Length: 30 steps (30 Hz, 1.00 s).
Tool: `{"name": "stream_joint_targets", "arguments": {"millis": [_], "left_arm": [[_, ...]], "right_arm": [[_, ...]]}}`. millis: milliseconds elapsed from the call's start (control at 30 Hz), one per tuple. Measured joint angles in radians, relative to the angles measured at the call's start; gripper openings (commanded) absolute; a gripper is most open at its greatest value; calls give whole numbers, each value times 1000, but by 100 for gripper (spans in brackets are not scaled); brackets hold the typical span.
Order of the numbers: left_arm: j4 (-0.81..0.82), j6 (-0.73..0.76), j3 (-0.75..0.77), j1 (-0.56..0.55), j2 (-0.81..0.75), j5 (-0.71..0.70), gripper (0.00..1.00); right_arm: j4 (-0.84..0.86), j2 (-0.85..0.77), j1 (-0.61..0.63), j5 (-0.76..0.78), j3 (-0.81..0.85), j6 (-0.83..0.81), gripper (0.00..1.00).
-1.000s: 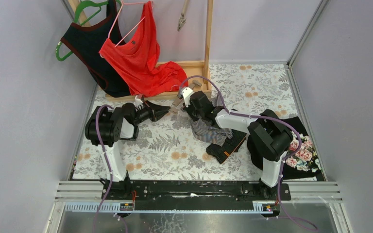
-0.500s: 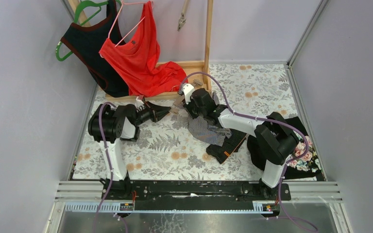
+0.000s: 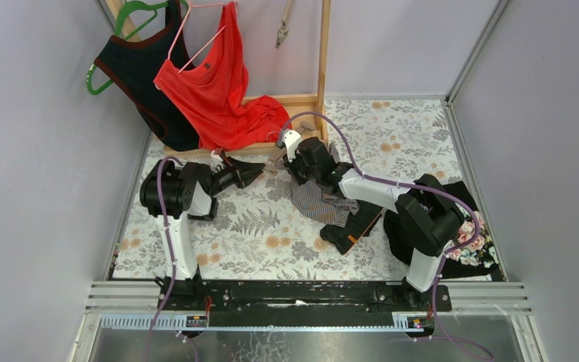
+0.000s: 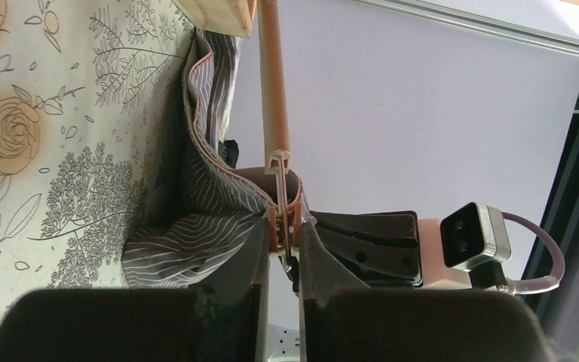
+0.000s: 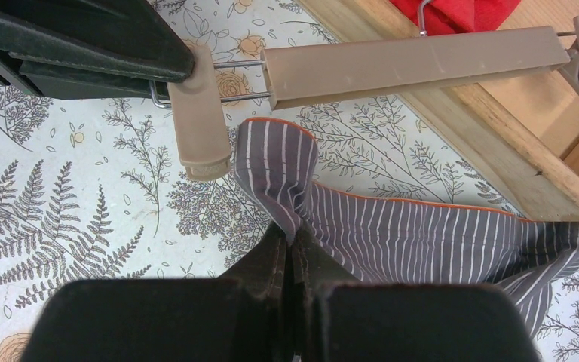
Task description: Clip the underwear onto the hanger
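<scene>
Holding the clip [image 5: 200, 121] by its upper end, the left pincer [image 4: 283, 237] is clamped on it and keeps the hanger [image 5: 407, 64] low over the surface [image 5: 68, 219], near the wooden frame [image 5: 497, 151]. The right pincer [image 5: 292, 240] is clamped on a fold of the striped underwear [image 5: 422, 226].

Over the last second the right arm has stayed near the left one and kept hold of the underwear, while the left arm has edged a little closer. The orange-trimmed waistband corner now stands just beside the clip's lower end, to its side rather than between its halves. The rest of the cloth trails across the surface toward the dark clothes [image 3: 350, 230].

That reads as the lining-up step nearly finished. The corner probably has yet to slide into the clip's mouth before the left pincer lets it bite. I cannot tell whether the mouth is spread.
</scene>
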Motion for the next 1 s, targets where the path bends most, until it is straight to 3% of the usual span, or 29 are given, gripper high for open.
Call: {"name": "stream_joint_targets", "arguments": {"millis": [1000], "left_arm": [[13,-19,20,-4,18,3,0]], "right_arm": [[79,-51,11,-27,-98,-31,0]]}}
